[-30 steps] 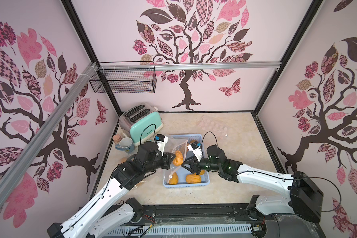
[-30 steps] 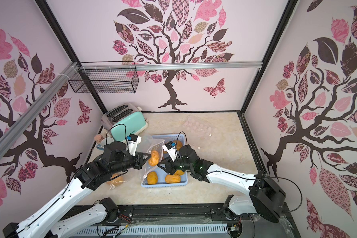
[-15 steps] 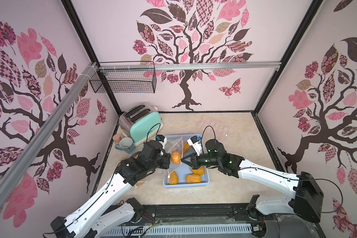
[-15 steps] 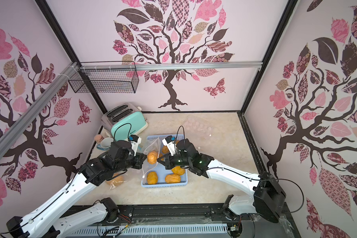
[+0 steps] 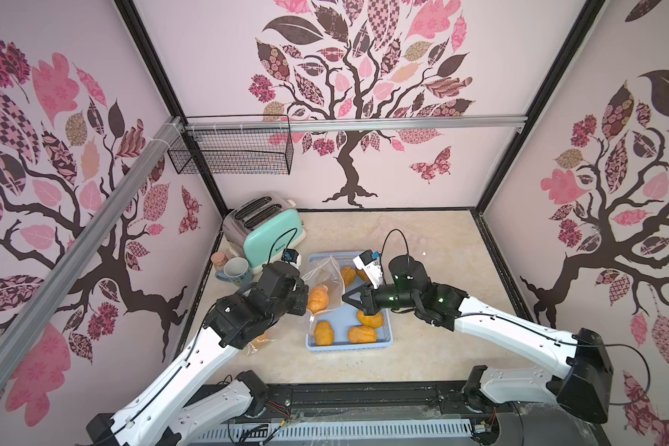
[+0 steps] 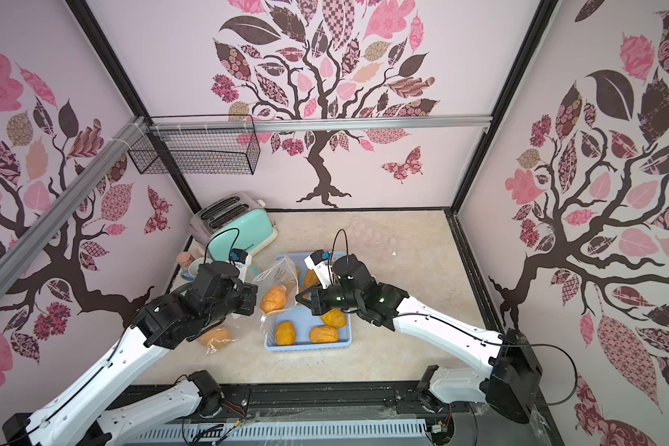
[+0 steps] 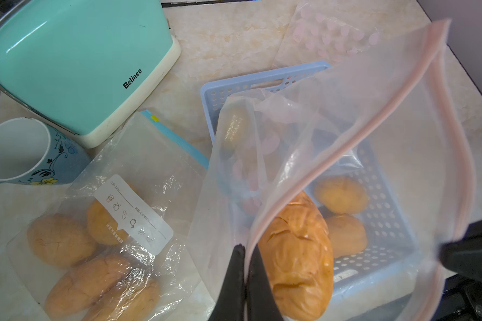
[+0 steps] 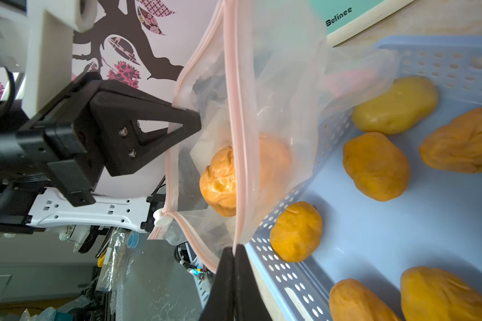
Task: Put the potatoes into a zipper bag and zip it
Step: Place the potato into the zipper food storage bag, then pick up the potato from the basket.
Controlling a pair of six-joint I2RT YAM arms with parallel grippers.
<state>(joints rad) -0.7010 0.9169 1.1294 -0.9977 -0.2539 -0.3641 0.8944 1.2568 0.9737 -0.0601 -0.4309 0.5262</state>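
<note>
**A:** Where is the zipper bag [image 5: 327,272] now?

**B:** I hold it up over the blue basket [image 5: 349,346]. My left gripper [image 7: 246,251] is pinched closed on one side of the pink zip strip [image 8: 234,111], and my right gripper [image 8: 234,250] is pinched closed on the opposite side. The mouth stands open between them.

**A:** And the potatoes [image 8: 376,166]?

**B:** One potato [image 7: 298,258] is inside the held bag, close to the left gripper. The others lie loose in the basket. In both top views I count three in its near part, and more are partly hidden behind the bag. A second bag [image 7: 95,244], also with potatoes, lies on the table [image 5: 433,347] beside the basket, near the mug [image 7: 14,150] and the toaster [image 7: 78,64].

**A:** Is the zip closed?

**B:** No, it is open. The white slider [image 8: 162,219] sits at one end.
</note>
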